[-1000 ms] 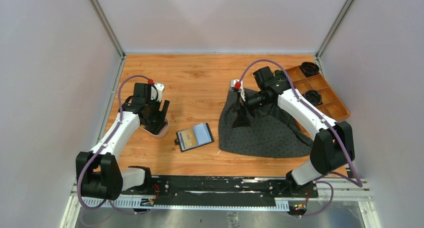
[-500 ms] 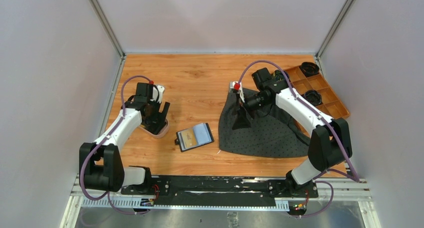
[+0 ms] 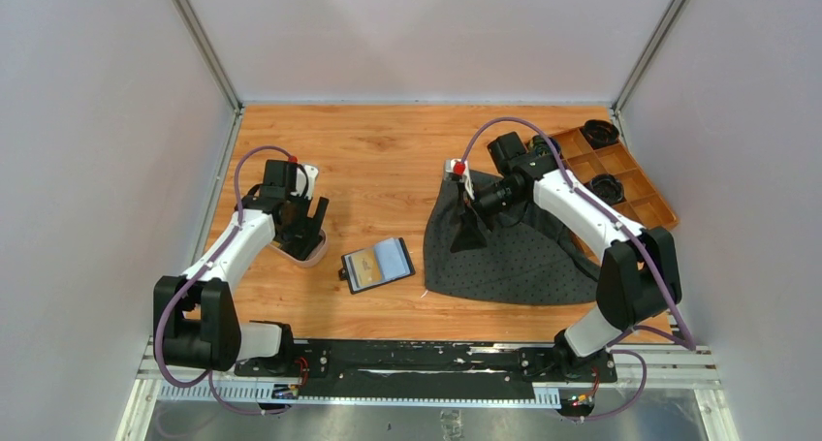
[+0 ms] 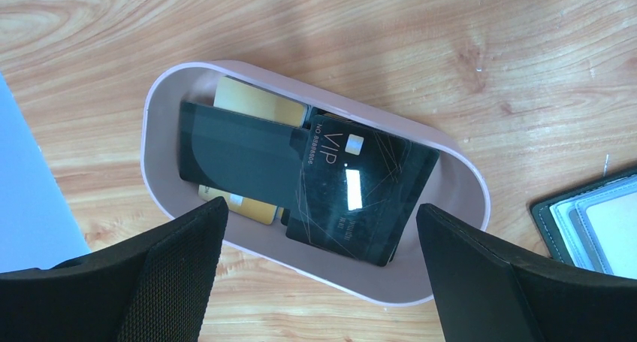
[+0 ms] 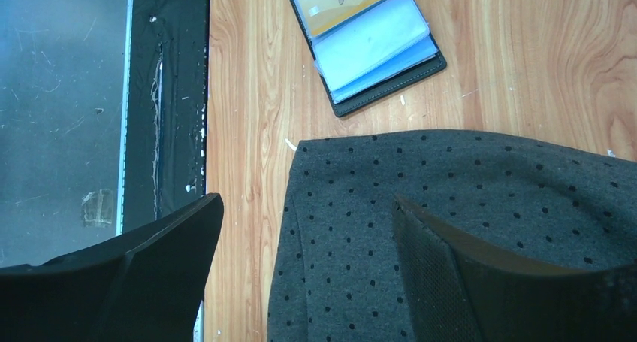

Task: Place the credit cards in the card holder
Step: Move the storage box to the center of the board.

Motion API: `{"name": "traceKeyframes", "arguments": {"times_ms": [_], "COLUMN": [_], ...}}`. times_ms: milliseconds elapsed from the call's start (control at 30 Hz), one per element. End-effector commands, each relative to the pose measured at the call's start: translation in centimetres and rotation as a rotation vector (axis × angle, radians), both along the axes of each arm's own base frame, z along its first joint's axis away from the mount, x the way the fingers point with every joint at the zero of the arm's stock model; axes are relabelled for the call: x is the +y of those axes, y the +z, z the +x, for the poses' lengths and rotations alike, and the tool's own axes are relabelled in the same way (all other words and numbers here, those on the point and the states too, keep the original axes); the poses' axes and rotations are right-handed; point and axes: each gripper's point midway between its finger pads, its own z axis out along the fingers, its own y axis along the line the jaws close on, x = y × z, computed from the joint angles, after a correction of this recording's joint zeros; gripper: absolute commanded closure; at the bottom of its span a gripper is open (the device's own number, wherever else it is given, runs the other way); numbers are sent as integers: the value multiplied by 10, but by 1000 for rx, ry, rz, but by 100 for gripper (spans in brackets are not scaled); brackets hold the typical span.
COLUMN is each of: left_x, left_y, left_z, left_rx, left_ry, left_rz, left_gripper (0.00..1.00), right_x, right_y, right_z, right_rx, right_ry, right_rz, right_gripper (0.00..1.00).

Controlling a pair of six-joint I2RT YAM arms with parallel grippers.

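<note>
- Top external view, far left: the left gripper (image 3: 308, 218) hangs over the pinkish tray (image 3: 308, 258) on the wooden worktop (image 3: 388, 150), jaws spread wide with nothing between them.
- Left wrist view: the tray (image 4: 466, 184) holds the credit cards (image 4: 360, 192) in a loose overlapping pile. A black card lettered VIP lies on top at the right, a dark card to its left, and gold edges (image 4: 259, 105) show beneath. Both fingers (image 4: 173, 267) stand apart on either side of the tray, above it.
- Centre: the card holder (image 3: 377, 265) lies open on the worktop, between the tray and the dotted grey cloth (image 3: 514, 252), touching neither. A gold card already sits in its left pocket.
- Right wrist view: the card holder (image 5: 368, 37) shows clear sleeves, with the cloth (image 5: 466, 237) just below.
- Right: the right gripper (image 3: 472, 206) hovers over the left-middle part of the cloth, jaws released and empty.
- Far right: an orange-brown compartmented box (image 3: 635, 194) sits by the worktop edge.
</note>
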Motion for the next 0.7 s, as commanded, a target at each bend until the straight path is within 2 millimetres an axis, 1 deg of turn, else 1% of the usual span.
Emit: {"name": "traceKeyframes", "arguments": {"times_ms": [0, 667], "left_x": [4, 2], "left_y": [-2, -5], "left_z": [-3, -4], "left_rx": [1, 13], "left_ry": [2, -6], "left_rz": [7, 4], "left_gripper": [0, 0], "right_x": [-2, -2], "right_y": [2, -1], "right_z": [-1, -2], "right_rx": [20, 41], "right_ry": [9, 15], "right_rz": [14, 5], "right_gripper": [15, 15]}}
